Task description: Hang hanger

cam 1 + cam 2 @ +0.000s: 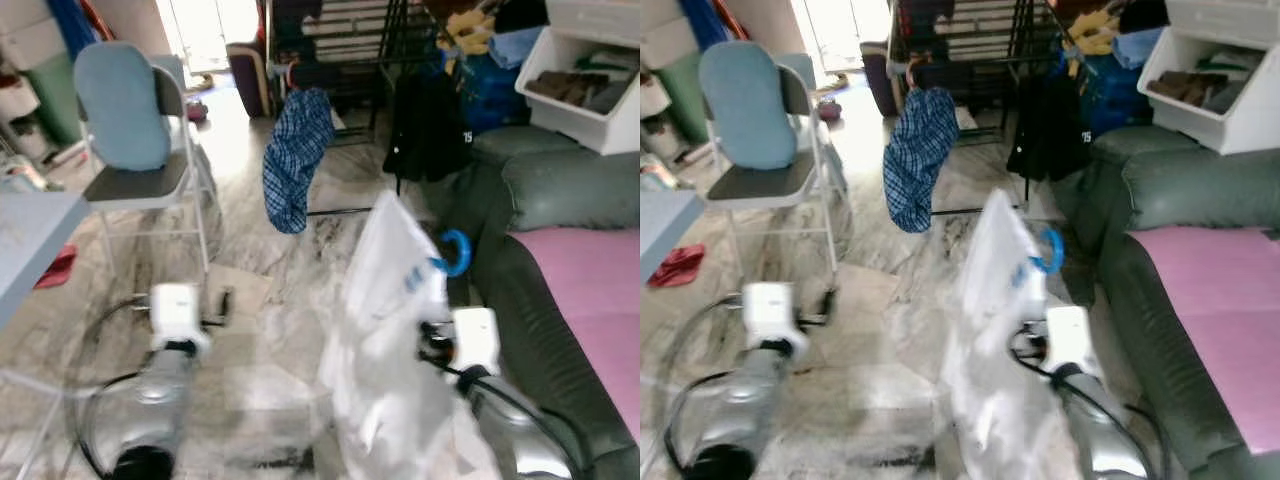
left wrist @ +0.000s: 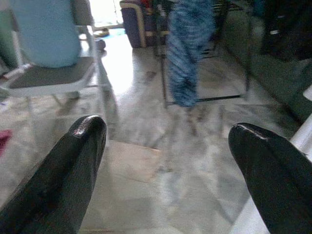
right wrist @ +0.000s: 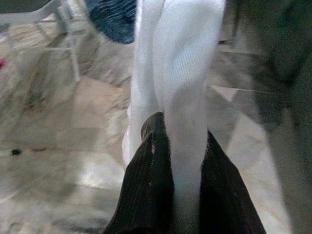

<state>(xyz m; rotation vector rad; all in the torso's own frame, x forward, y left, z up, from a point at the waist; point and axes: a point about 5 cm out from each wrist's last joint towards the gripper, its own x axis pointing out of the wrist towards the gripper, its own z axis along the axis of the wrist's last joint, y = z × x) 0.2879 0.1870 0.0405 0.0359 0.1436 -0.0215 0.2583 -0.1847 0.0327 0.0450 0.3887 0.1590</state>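
— Left gripper (image 2: 163,170)?
— Jaws spread wide, nothing between them, bare floor (image 2: 146,146) ahead.
— And the right gripper (image 3: 178,161)?
— Jaws clamped on a white garment (image 1: 390,330), rising above them on a hanger (image 1: 452,252) with a blue hook.

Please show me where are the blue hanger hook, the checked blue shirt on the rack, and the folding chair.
blue hanger hook (image 1: 455,250), left eye view, on its curved top.
checked blue shirt (image 1: 297,160), left eye view, on the middle of the cloth.
folding chair (image 1: 135,183), left eye view, on the grey seat.
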